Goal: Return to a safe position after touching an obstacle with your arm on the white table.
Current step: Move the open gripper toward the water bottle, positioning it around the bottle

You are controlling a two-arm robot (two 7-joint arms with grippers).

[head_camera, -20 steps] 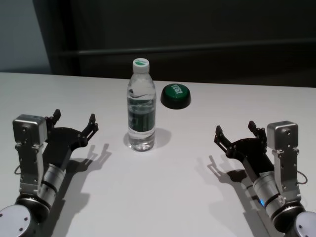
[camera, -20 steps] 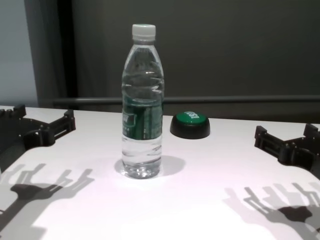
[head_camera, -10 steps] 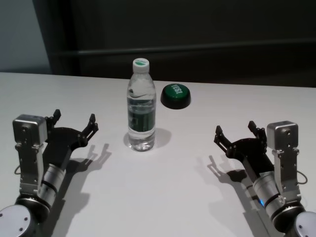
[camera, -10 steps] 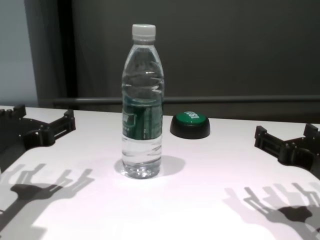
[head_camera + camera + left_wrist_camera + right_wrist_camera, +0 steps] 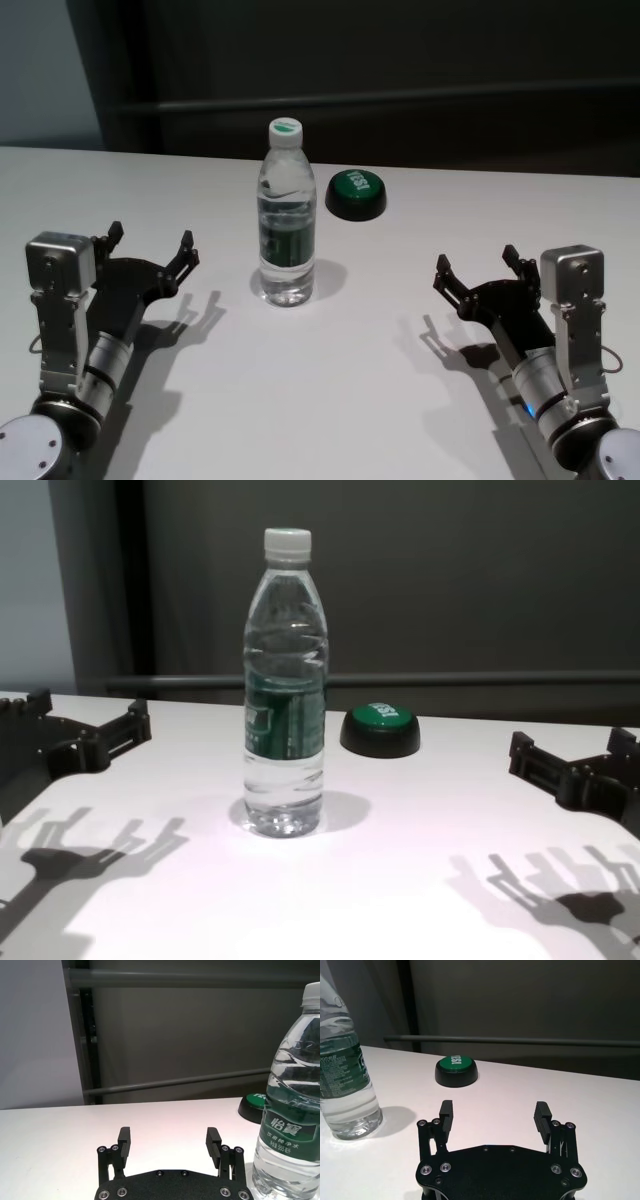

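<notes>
White table [image 5: 330,400] fills the scene from the near edge to a dark wall behind, with a horizontal rail running along that wall. Nearest the body, the left gripper [image 5: 150,245] hangs low over the left side of the tabletop with its fingers spread wide and nothing between them; the left wrist view shows the same open gap, with the bottle just off to one side and not touching. The right gripper [image 5: 478,265] mirrors it on the right side, fingers likewise spread and empty, well apart from everything else. Both cast branching shadows on the surface beneath them.

Between the two arms and slightly farther out stands the obstacle, a clear water bottle [image 5: 286,215] with a white cap and a dark green label band. It is upright, part full, and closer to the left gripper than to the right. Beyond it, near the far edge, sits a round green push button [image 5: 356,193] in a black base, just beside the bottle on its right.

Compared with the views from a second and half a second ago, nothing has shifted: both arms, the bottle and the button hold identical places. Judged from this stillness and the symmetric, withdrawn pose, the arms appear settled clear of the bottle, so the retreat looks complete or very nearly so.
</notes>
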